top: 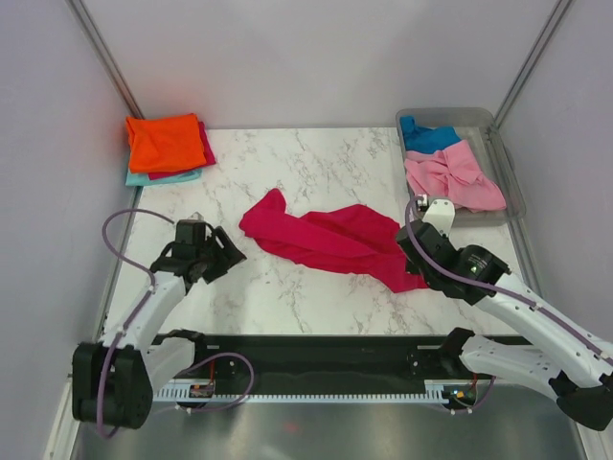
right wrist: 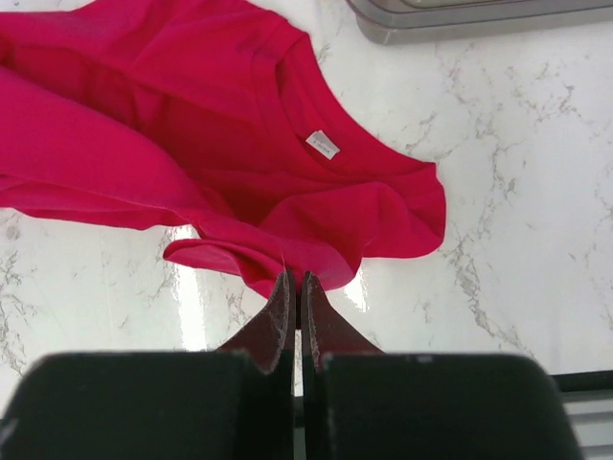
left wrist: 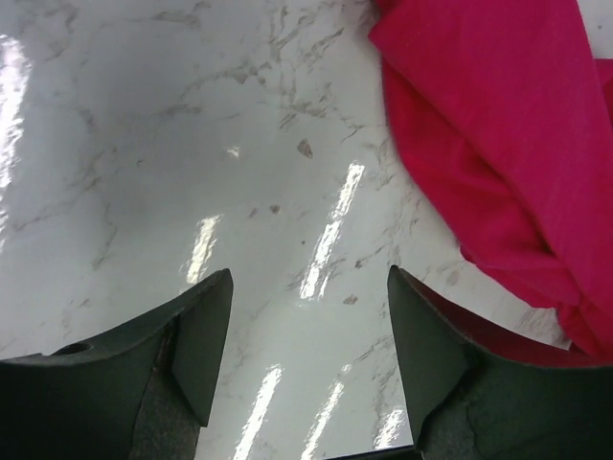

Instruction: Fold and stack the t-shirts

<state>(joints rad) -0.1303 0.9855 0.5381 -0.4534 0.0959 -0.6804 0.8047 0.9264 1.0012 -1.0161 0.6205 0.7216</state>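
Our left claw (left wrist: 308, 278) stood wide, right claw (right wrist: 297, 278) shut; an orange-topped stack of folded shirts (top: 165, 144) was done, but the crimson-pink cloth t-shirt (top: 326, 240) lay crumpled.

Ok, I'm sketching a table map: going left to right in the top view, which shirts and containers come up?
The folded stack, orange on top → crimson-pink t-shirt → grey tub holding the blue t-shirt and light pink t-shirt.

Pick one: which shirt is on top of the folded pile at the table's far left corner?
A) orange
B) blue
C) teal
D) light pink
A: the orange shirt lies uppermost there, with the edge of a teal shirt showing beneath it.
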